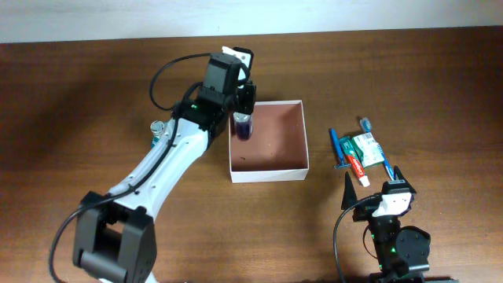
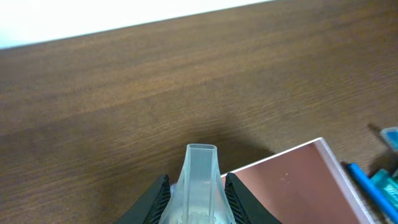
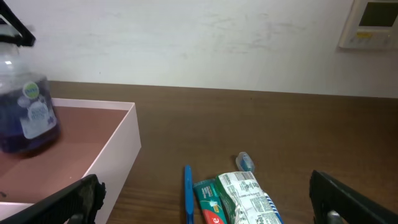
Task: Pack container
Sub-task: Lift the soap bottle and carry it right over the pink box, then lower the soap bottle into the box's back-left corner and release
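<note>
The container (image 1: 271, 167) is a shallow square box with white walls and a reddish-brown floor at the table's middle. My left gripper (image 1: 243, 115) is shut on a small clear bottle (image 1: 244, 130) of blue-purple liquid, held upright just inside the box's left wall. In the left wrist view the bottle (image 2: 200, 163) sits squeezed between the black fingers (image 2: 158, 198), with the box corner (image 2: 311, 149) to the right. The right wrist view shows the bottle (image 3: 25, 115) over the box floor. Whether it touches the floor I cannot tell. My right gripper (image 1: 372, 182) stands open near the front right.
Right of the box lie toiletries: a blue stick-like item (image 1: 335, 148), a toothpaste tube (image 1: 355, 167), a printed packet (image 1: 366, 146) and a blue toothbrush (image 1: 385, 165). A small clear-topped object (image 1: 157, 126) stands left of the left arm.
</note>
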You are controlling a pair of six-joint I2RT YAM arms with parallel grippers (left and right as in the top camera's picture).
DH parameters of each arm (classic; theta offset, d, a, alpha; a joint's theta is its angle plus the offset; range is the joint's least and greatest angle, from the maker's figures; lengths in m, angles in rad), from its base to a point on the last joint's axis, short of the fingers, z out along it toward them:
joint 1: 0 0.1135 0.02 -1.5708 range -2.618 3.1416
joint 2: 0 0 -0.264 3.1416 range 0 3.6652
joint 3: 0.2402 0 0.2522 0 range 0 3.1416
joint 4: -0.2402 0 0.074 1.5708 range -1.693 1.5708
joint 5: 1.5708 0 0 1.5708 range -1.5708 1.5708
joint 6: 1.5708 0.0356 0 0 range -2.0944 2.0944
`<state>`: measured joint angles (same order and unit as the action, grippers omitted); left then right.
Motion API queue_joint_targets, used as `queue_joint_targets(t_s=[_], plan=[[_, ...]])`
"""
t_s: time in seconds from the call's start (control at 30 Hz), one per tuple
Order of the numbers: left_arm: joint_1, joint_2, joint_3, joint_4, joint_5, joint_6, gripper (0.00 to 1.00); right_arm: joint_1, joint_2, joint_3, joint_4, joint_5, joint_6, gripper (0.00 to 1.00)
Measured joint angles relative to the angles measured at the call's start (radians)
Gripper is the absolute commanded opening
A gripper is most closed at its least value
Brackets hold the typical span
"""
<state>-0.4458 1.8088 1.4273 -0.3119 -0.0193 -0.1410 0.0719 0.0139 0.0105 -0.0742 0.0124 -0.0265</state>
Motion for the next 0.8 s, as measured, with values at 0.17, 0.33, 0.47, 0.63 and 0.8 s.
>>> queue_joint_targets(t_s=[0.17, 0.33, 0.47, 0.63, 0.8], plan=[[0.0, 0.045, 0.0, -0.001, -0.019, -0.003, 0.29, 0.0, 0.0, 0.0, 0.0, 0.0, 0.0, 0.98], [0.0, 0.064, 0.0, 0.001, -0.039, -0.003, 0.29, 0.0, 0.0, 0.0, 0.0, 0.0, 0.0, 0.98], [0.0, 0.064, 0.001, -0.004, -0.042, -0.005, 0.54, 0.0, 0.0, 0.0, 0.0, 0.0, 0.0, 0.98], [0.0, 0.064, 0.016, -0.041, -0.046, -0.013, 0.57, 0.0, 0.0, 0.0, 0.0, 0.0, 0.0, 0.98], [0.0, 0.064, 0.017, -0.069, -0.046, -0.013, 0.57, 0.0, 0.0, 0.0, 0.0, 0.0, 0.001, 0.98]])
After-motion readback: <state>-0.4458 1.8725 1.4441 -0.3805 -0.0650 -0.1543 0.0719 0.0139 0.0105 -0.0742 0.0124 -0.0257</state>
